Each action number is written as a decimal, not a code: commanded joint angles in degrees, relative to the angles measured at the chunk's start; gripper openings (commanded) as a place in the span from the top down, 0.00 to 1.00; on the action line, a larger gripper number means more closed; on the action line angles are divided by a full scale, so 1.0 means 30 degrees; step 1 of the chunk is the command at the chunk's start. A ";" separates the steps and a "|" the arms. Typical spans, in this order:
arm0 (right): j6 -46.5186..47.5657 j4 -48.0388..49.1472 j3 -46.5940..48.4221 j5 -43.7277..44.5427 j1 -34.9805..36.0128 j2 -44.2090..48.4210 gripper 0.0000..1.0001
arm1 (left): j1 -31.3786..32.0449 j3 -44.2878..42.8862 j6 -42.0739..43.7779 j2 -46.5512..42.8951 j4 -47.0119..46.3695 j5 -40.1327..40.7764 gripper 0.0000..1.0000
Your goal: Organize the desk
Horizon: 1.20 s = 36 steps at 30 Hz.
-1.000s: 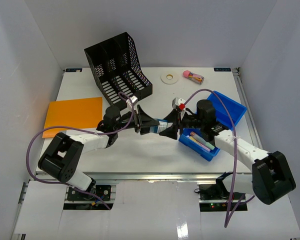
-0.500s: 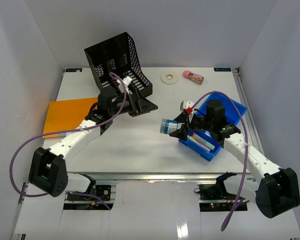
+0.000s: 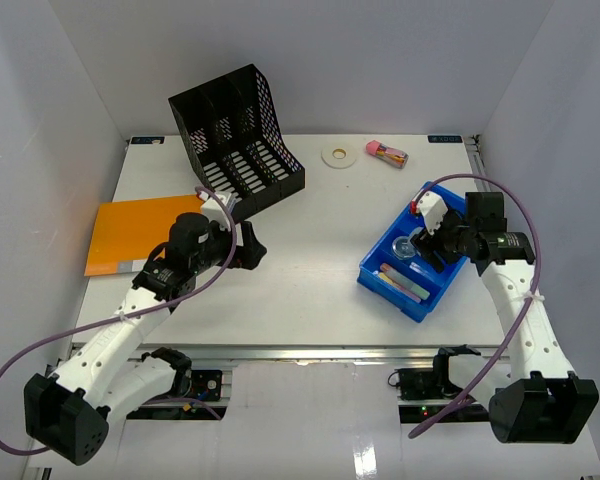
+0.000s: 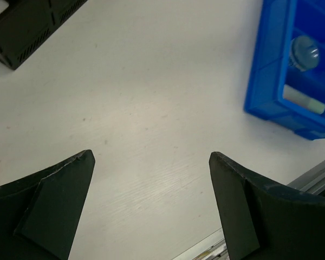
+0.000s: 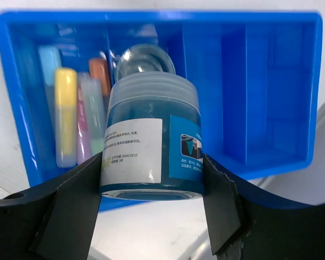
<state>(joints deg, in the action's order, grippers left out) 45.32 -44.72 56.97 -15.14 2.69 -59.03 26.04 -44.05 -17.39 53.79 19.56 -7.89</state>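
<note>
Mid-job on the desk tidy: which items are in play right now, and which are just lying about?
In play: right gripper, shut on the blue jar, at the blue bin holding highlighters.
Lying about: black file rack, orange folder, tape roll, pink-capped tube; left gripper open, empty.

Jar [image 5: 151, 103] label: 2024/10/15 (other print illegible).

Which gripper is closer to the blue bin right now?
Right. The right gripper hangs over the blue bin, holding a jar; the left gripper is open across the desk, by the black rack.
</note>
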 commanded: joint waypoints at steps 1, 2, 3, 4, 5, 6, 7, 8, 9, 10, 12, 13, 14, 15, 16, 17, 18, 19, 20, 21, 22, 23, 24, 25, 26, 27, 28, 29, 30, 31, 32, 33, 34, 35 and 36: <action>0.1799 -0.2407 0.0841 0.2941 -0.0370 -0.0600 0.91 | -0.0038 0.1060 0.1403 -0.1528 0.0337 0.1049 0.02; 0.1851 -0.2356 0.0685 0.3114 -0.0353 -0.0808 0.91 | -0.0038 0.1147 0.1456 -0.1892 0.0423 0.1101 0.02; 0.1881 -0.2290 0.0581 0.3302 -0.0351 -0.1047 0.91 | -0.0038 0.1219 0.1495 -0.2220 0.0485 0.1149 0.02; 0.1868 -0.2195 0.0580 0.3521 -0.0378 -0.1347 0.91 | -0.0038 0.1260 0.1509 -0.2481 0.0499 0.1190 0.02; 0.1846 -0.2115 0.0612 0.3699 -0.0400 -0.1646 0.91 | -0.0038 0.1301 0.1524 -0.2719 0.0514 0.1226 0.02; 0.1792 -0.2095 0.0774 0.3720 -0.0400 -0.1939 0.91 | -0.0038 0.1337 0.1542 -0.2867 0.0533 0.1245 0.02; 0.1769 -0.2087 0.0910 0.3695 -0.0400 -0.2335 0.91 | -0.0038 0.1335 0.1549 -0.2962 0.0557 0.1253 0.02; 0.1782 -0.2100 0.1087 0.3709 -0.0400 -0.2758 0.90 | -0.0038 0.1324 0.1550 -0.3000 0.0569 0.1266 0.02; 0.1798 -0.2116 0.1294 0.3758 -0.0400 -0.3054 0.90 | -0.0038 0.1324 0.1550 -0.3017 0.0570 0.1282 0.02; 0.1828 -0.2121 0.1470 0.3771 -0.0400 -0.3174 0.90 | -0.0038 0.1319 0.1554 -0.3017 0.0570 0.1278 0.02; 0.2003 -0.2161 0.1877 0.3846 -0.0416 -0.3987 0.89 | -0.0038 0.1294 0.1579 -0.3033 0.0570 0.1253 0.02; 0.2034 -0.2221 0.2090 0.3815 -0.0414 -0.4251 0.88 | -0.0038 0.1294 0.1579 -0.3046 0.0585 0.1268 0.02; 0.2092 -0.2354 0.2267 0.3742 -0.0400 -0.4725 0.88 | -0.0038 0.1294 0.1564 -0.3046 0.0584 0.1297 0.02; 0.2150 -0.2630 0.2550 0.3686 -0.0393 -0.5305 0.87 | -0.0038 0.1294 0.1565 -0.3046 0.0570 0.1326 0.02; 0.2207 -0.3000 0.2905 0.3657 -0.0378 -0.5805 0.87 | -0.0038 0.1294 0.1593 -0.3046 0.0570 0.1355 0.02; 0.2275 -0.3384 0.3254 0.3670 -0.0352 -0.6258 0.86 | -0.0038 0.1304 0.1598 -0.3056 0.0570 0.1370 0.02; 0.2355 -0.3783 0.3594 0.3729 -0.0313 -0.6659 0.85 | -0.0038 0.1323 0.1579 -0.3075 0.0570 0.1370 0.02; 0.2440 -0.4041 0.3823 0.3786 -0.0312 -0.6917 0.85 | -0.0038 0.1295 0.1607 -0.3076 0.0570 0.1398 0.02; 0.2534 -0.4310 0.4065 0.3840 -0.0286 -0.7159 0.84 | -0.0038 0.1294 0.1595 -0.3049 0.0570 0.1399 0.02; 0.2628 -0.4579 0.4307 0.3894 -0.0259 -0.7402 0.83 | -0.0038 0.1294 0.1582 -0.3023 0.0570 0.1399 0.02; 0.2676 -0.4805 0.4442 0.3991 -0.0196 -0.7580 0.82 | -0.0038 0.1294 0.1579 -0.2988 0.0584 0.1385 0.02; 0.2716 -0.5007 0.4529 0.4108 -0.0125 -0.7740 0.81 | -0.0038 0.1291 0.1582 -0.2956 0.0595 0.1374 0.02; 0.2770 -0.5136 0.4512 0.4272 -0.0051 -0.7886 0.80 | -0.0038 0.1273 0.1600 -0.2937 0.0578 0.1392 0.02; 0.2794 -0.5209 0.4469 0.4469 0.0007 -0.7994 0.80 | -0.0038 0.1265 0.1599 -0.2938 0.0570 0.1408 0.02; 0.2794 -0.5242 0.4406 0.4690 0.0055 -0.8074 0.79 | -0.0038 0.1265 0.1583 -0.2954 0.0570 0.1424 0.02; 0.2803 -0.5251 0.4329 0.4786 0.0068 -0.8088 0.79 | -0.0038 0.1265 0.1588 -0.2975 0.0570 0.1445 0.02; 0.2815 -0.5251 0.4247 0.4834 0.0068 -0.8077 0.79 | -0.0038 0.1265 0.1599 -0.2999 0.0570 0.1469 0.02; 0.2829 -0.5251 0.4161 0.4865 0.0074 -0.8063 0.79 | -0.0038 0.1265 0.1608 -0.3005 0.0570 0.1481 0.02; 0.2853 -0.5251 0.4065 0.4843 0.0098 -0.8040 0.78 | -0.0038 0.1265 0.1608 -0.2959 0.0570 0.1458 0.02; 0.2853 -0.5229 0.3976 0.4843 0.0120 -0.8084 0.77 | -0.0016 0.1265 0.1608 -0.2958 0.0592 0.1436 0.02; 0.2832 -0.5167 0.3894 0.4836 0.0162 -0.8145 0.75 | -0.0016 0.1272 0.1601 -0.2951 0.0592 0.1436 0.02; 0.2803 -0.5087 0.3814 0.4826 0.0211 -0.8215 0.73 | -0.0026 0.1282 0.1591 -0.2942 0.0582 0.1446 0.02; 0.2773 -0.5008 0.3734 0.4816 0.0261 -0.8285 0.71 | -0.0036 0.1292 0.1581 -0.2932 0.0572 0.1456 0.02; 0.2728 -0.4913 0.3677 0.4738 0.0311 -0.8414 0.68 | -0.0038 0.1294 0.1598 -0.2929 0.0570 0.1439 0.02; 0.2640 -0.4766 0.3636 0.4649 0.0361 -0.8534 0.63 | -0.0038 0.1294 0.1608 -0.2939 0.0570 0.1448 0.02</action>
<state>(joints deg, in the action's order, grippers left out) 52.75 -58.95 67.72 -1.58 3.05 -83.81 26.04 -40.01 -13.06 45.28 21.43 -3.94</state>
